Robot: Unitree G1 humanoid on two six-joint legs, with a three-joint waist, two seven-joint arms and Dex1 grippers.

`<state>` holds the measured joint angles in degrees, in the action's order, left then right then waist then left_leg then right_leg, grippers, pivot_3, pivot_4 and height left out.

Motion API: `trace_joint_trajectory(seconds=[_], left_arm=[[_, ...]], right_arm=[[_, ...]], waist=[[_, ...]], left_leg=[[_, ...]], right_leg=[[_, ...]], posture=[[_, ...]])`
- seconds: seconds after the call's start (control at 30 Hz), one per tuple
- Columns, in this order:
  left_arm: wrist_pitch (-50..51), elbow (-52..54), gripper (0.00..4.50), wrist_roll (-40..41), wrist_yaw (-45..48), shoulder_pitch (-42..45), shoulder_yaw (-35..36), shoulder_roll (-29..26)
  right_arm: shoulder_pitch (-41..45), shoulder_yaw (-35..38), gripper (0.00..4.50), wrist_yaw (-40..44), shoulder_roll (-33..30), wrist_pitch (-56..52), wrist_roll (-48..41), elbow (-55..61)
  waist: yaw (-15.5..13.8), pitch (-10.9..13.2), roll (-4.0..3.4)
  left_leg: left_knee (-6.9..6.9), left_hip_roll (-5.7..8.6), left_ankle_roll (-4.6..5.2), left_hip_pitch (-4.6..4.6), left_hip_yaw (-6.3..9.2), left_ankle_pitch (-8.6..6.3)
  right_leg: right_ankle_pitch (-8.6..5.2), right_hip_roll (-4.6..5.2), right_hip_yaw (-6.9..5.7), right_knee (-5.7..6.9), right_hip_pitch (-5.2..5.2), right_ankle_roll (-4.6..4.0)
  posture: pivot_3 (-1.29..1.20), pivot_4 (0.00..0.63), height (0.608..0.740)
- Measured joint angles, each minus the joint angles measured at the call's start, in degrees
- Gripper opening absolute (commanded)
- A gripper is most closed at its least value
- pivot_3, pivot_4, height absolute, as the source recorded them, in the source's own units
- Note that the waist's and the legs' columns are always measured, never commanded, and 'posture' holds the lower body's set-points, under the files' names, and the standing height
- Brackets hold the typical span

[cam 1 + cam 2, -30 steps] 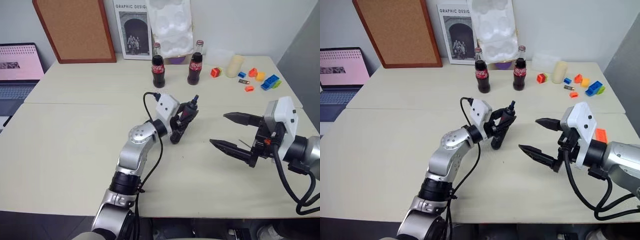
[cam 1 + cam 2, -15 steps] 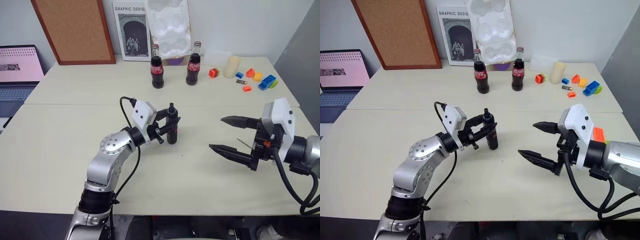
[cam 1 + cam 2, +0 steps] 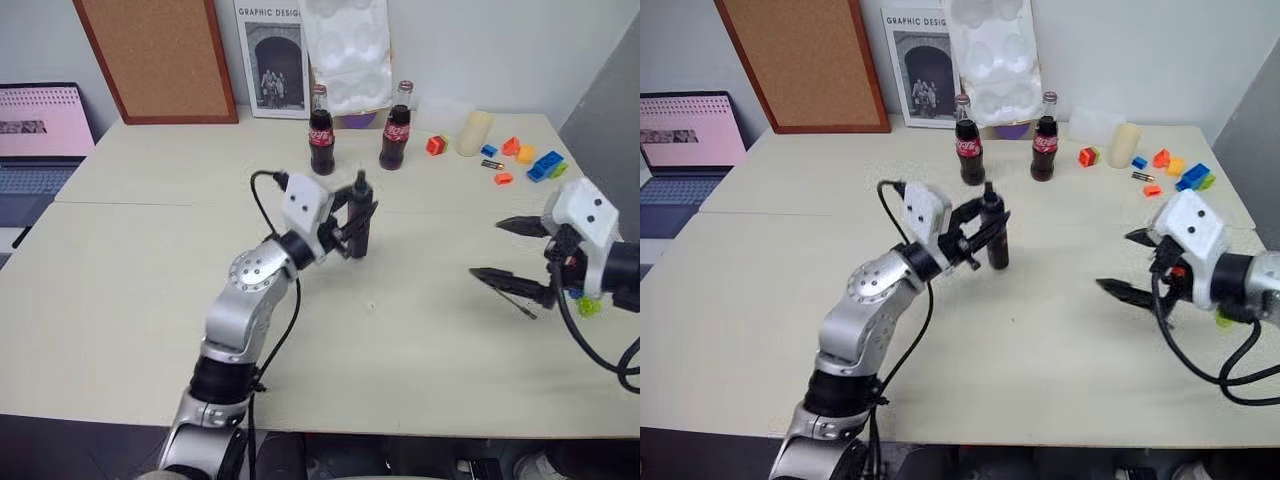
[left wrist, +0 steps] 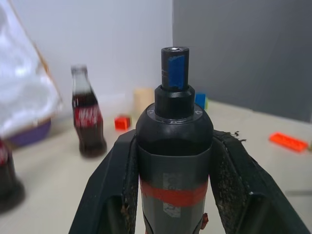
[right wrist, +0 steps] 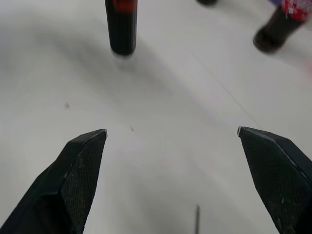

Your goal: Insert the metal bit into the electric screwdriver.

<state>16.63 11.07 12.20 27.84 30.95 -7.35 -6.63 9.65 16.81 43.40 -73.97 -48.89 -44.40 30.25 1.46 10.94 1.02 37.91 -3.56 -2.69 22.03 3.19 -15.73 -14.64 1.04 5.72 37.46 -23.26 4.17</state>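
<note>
My left gripper (image 3: 352,222) is shut on the electric screwdriver (image 3: 359,214), a black cylinder with a red band, and holds it upright above the middle of the table. In the left wrist view the black fingers (image 4: 229,170) clamp its body (image 4: 174,146), and its narrow tip points up. The metal bit (image 3: 527,309) lies flat on the table near the right edge, a thin grey rod (image 5: 197,219). My right gripper (image 3: 485,247) hovers well above it, open wide and holding nothing.
Two cola bottles (image 3: 320,145) (image 3: 396,140) stand behind the screwdriver. A cream cylinder (image 3: 473,132) and coloured toy bricks (image 3: 520,160) lie at the back right. A laptop (image 3: 35,130) sits far left. A cork board (image 3: 155,55) and poster lean on the wall.
My left arm set the tilted screwdriver upright and has lifted it off the table. My right gripper swung out to the right, still open.
</note>
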Motion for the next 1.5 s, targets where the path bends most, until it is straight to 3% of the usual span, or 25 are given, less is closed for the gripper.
trace_joint_trajectory(seconds=[0.27, 0.53, 0.7, 0.8, 1.1, 1.33, 1.5], left_arm=[[-7.2, -7.4, 1.65, -3.7, -1.5, -1.7, -4.1, 3.9], [-8.4, -7.1, 1.65, -4.7, -2.7, -3.8, -6.2, 5.7], [-8.4, -6.8, 1.65, -4.7, -3.2, -5.6, -6.3, 5.7], [-8.4, -6.7, 1.65, -4.8, -3.4, -5.7, -6.4, 5.6], [-8.4, -6.1, 1.65, -4.7, -3.4, -5.9, -6.9, 5.8], [-8.2, -6.0, 1.65, -3.9, -3.2, -5.9, -6.8, 5.8], [-7.9, -5.3, 1.65, -1.7, -1.4, -5.9, -6.3, 5.1]], right_arm=[[7.6, -17.1, 4.5, 6.0, -2.2, -1.7, 11.9, -17.7], [19.7, -31.0, 4.5, 12.8, 4.5, -1.0, 24.1, -33.0], [21.9, -34.5, 4.5, 16.3, 7.5, -1.0, 27.7, -37.1], [23.5, -36.1, 4.06, 18.0, 9.1, -1.2, 29.4, -39.3], [27.7, -38.3, 1.82, 24.5, 10.6, -1.8, 34.2, -44.4], [29.1, -36.6, 0.0, 27.6, 13.3, -7.7, 32.1, -46.0], [28.7, -32.4, 0.0, 27.0, 14.4, -11.3, 29.0, -43.5]], waist=[[0.3, 0.0, -0.07], [0.2, 0.0, -0.1], [0.2, 0.0, -0.12], [0.2, 0.0, -0.12], [0.2, 0.0, -0.13], [0.2, 0.0, -0.14], [0.2, 0.0, -0.15]], left_leg=[[-0.07, 0.0, 0.02, 0.1, -0.07, -0.02], [-0.05, 0.01, 0.01, 0.11, -0.08, -0.01], [-0.06, 0.01, 0.01, 0.11, -0.07, -0.01], [-0.02, 0.02, 0.01, 0.12, -0.07, -0.01], [-0.03, 0.02, 0.01, 0.11, -0.06, -0.01], [-0.02, 0.02, 0.01, 0.08, -0.06, -0.01], [-0.02, 0.02, 0.01, 0.1, -0.06, -0.01]], right_leg=[[0.03, 0.01, 0.05, -0.3, -0.03, 0.02], [0.06, 0.02, 0.05, -0.31, -0.03, 0.07], [0.06, 0.02, 0.04, -0.3, -0.03, 0.08], [0.09, 0.03, 0.04, -0.31, -0.02, 0.11], [0.1, 0.03, 0.03, -0.31, -0.01, 0.12], [0.1, 0.03, 0.03, -0.26, -0.01, 0.11], [0.1, 0.04, 0.03, -0.27, -0.01, 0.12]], posture=[[0.0, 0.15, 0.74], [0.0, 0.15, 0.74], [0.0, 0.15, 0.74], [0.0, 0.15, 0.74], [0.0, 0.15, 0.74], [0.0, 0.15, 0.74], [0.0, 0.15, 0.74]])
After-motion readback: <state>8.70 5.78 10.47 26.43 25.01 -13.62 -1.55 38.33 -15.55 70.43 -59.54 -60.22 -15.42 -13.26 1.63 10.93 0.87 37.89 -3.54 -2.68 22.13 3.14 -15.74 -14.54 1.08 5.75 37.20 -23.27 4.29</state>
